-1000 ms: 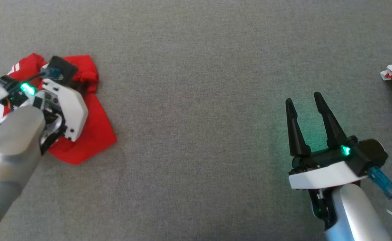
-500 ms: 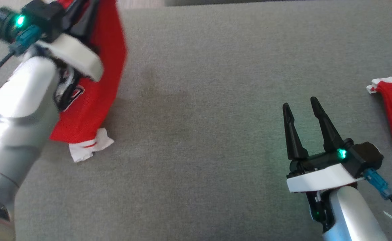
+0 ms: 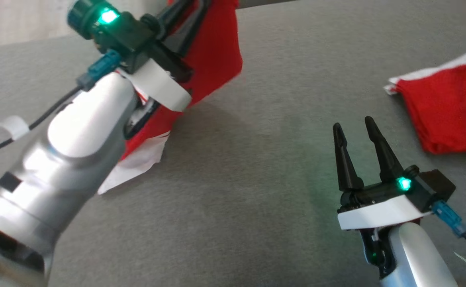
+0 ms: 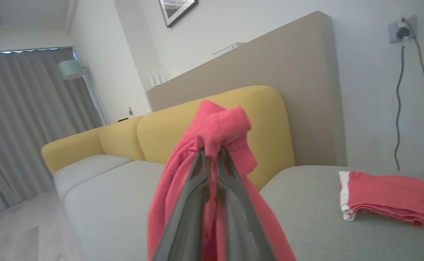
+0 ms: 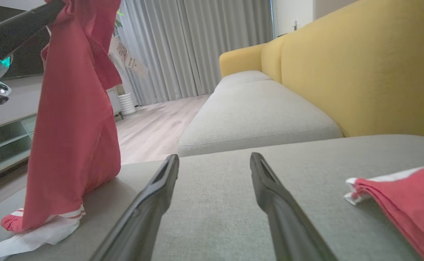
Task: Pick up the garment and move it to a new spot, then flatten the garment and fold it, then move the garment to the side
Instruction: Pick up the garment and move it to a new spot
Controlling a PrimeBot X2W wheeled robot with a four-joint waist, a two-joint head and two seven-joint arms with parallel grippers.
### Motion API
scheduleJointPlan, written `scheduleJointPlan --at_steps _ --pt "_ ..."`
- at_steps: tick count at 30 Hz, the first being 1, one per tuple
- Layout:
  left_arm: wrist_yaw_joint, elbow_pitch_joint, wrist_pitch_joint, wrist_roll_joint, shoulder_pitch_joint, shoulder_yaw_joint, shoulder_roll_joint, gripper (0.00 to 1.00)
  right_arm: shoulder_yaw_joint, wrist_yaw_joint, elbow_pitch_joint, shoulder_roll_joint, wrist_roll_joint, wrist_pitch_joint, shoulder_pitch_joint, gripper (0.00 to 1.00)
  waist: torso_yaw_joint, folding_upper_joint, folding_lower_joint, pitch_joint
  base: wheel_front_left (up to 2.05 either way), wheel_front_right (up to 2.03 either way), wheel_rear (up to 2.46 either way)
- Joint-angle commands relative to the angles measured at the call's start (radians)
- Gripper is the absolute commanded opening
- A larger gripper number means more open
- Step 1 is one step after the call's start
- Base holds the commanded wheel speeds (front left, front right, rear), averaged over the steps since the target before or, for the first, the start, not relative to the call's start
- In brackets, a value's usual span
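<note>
Left gripper [image 4: 212, 150]: jaws pinched nearly closed on a bunched fold of the red garment [image 3: 217, 52]. Right gripper [image 3: 353, 122]: jaws spread wide, nothing in them, hovering low over the cushion [image 3: 257, 167].

Garment hangs long from my left pinch. Its white hem [image 5: 38, 232] rests on the cushion near the left front edge, so it's not fully airborne.

Step in hand, as I read it: carry to the new spot.
- Lift higher before traversing, else the hem drags and rolls under.
- Grip is on a small wad of cloth. Move smooth, no jerks, or it could slip out.
- Aim for the open middle of the cushion, well apart from the folded red piece [image 3: 448, 107] on the right.
- Lay it hem first, then lower away from the hem so it spreads instead of heaping.
- Right gripper is free; good for catching a hanging corner once the cloth is lower.

Surface: grey woven upholstery, soft, some friction. Cloth probably won't slide freely, so flatten by lifting and tugging, not pushing.

Room: yellow sofa backrest [image 5: 360, 72] behind, second grey seat alongside, grey curtains [image 5: 183, 47], pale wood floor [image 5: 154, 123], wall socket with cable [image 4: 400, 30].
</note>
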Motion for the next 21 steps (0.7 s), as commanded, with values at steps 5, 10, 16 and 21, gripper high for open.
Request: scheduleJointPlan --at_steps 5,10,16,21 --pt "-0.014 -0.017 -0.005 0.014 -0.067 0.003 -0.044 0.28 0.027 -0.001 -0.043 -0.004 0.027 -0.011 -0.021 1.0 -0.093 0.0 0.0001 0.036 0.0 0.0 0.0" --pt "-0.019 0.048 0.005 0.02 -0.1 -0.027 -0.091 1.0 0.021 -0.001 -0.047 -0.004 0.041 -0.011 -0.021 1.0 -0.107 0.0 0.0001 0.05 0.0 0.0 0.0" --pt "-0.017 0.098 -0.002 0.025 -0.113 0.006 -0.075 1.0 0.013 -0.001 -0.047 -0.004 0.035 -0.011 -0.015 1.0 -0.068 0.0 0.0001 0.041 0.0 0.0 0.0" --pt "-0.002 0.095 -0.004 0.016 -0.066 0.051 -0.034 1.0 0.004 -0.001 -0.041 -0.004 0.019 -0.011 -0.007 1.0 -0.019 0.0 0.0001 0.013 0.0 0.0 0.0"
